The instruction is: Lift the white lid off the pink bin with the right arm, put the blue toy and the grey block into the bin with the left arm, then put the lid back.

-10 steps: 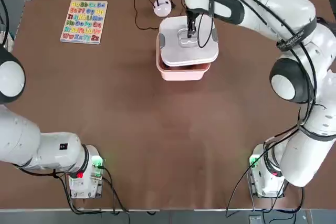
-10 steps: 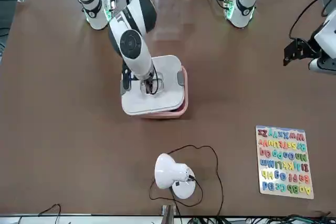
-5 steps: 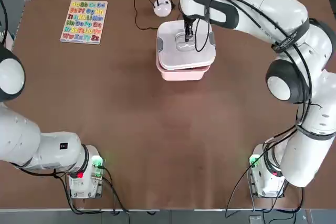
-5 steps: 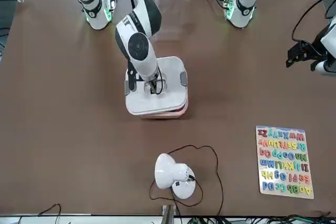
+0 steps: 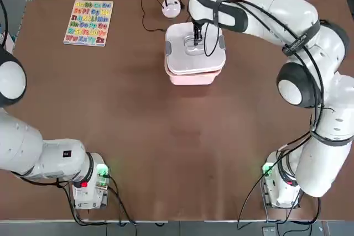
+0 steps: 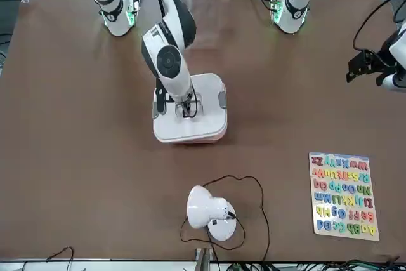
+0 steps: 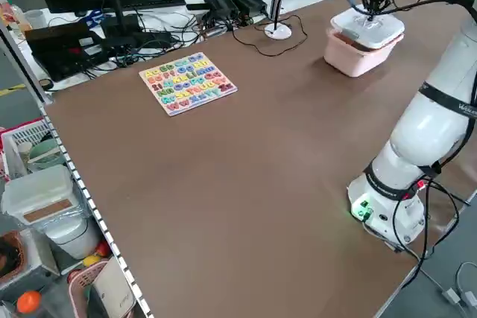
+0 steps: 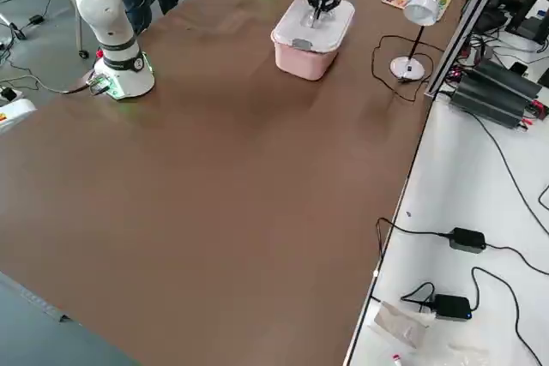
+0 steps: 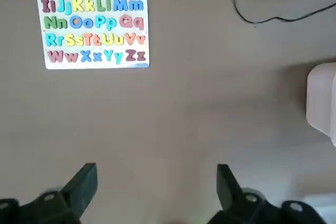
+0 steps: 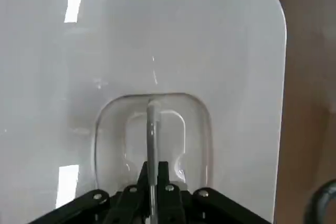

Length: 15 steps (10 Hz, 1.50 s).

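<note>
1. Left gripper point(image 9: 152, 192): fingers wide, empty, above bare table point(image 5: 182, 147) at 9 o'clock.
2. Right gripper point(image 5: 197, 38): fingers pinched on white lid point(image 5: 180, 56) handle; lid sits atop pink bin point(image 5: 191, 78), 12 o'clock.
3. Alphabet puzzle point(image 5: 88, 22), "Aa" through "Zz", 11 o'clock near the far edge.

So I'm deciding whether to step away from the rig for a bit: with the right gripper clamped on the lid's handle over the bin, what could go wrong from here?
The right gripper pinches only the thin centre handle of the white lid, so the lid could tilt or slip.

Seen from the front, the lid lines up with the pink bin on both sides, but it may still seat crooked.

The lamp's cable lies near the bin and could snag.
</note>
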Each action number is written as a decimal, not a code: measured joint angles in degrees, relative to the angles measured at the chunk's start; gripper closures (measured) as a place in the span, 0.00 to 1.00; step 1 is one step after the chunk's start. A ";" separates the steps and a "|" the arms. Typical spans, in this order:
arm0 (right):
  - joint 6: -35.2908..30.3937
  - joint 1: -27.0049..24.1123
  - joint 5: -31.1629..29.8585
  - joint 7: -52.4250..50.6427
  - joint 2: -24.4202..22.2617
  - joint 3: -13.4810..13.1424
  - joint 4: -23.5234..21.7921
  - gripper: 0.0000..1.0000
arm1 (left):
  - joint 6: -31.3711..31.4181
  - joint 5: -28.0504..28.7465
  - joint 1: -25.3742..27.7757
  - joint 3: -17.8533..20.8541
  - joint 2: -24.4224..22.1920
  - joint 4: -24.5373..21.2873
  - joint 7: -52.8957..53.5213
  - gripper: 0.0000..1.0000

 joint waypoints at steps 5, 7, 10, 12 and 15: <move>0.70 0.30 0.00 0.00 1.46 0.09 0.03 0.93 | 0.07 0.00 -0.37 -0.43 0.28 -0.12 -0.88 0.00; 0.71 0.35 0.00 0.00 1.61 0.09 0.08 0.93 | 0.07 0.00 -0.36 -0.46 0.28 -0.12 -1.14 0.00; 0.69 0.36 1.04 0.01 1.65 0.09 0.08 0.93 | 0.07 0.00 -0.38 -0.47 0.28 -0.12 -1.16 0.00; 0.64 0.36 1.11 0.02 1.70 0.09 0.08 0.93 | 0.07 0.00 -0.38 -0.47 0.28 -0.12 -1.17 0.00; 0.43 0.36 1.29 0.16 1.75 0.09 0.07 0.93 | 0.06 0.00 -0.38 -0.49 0.28 -0.12 -1.17 0.00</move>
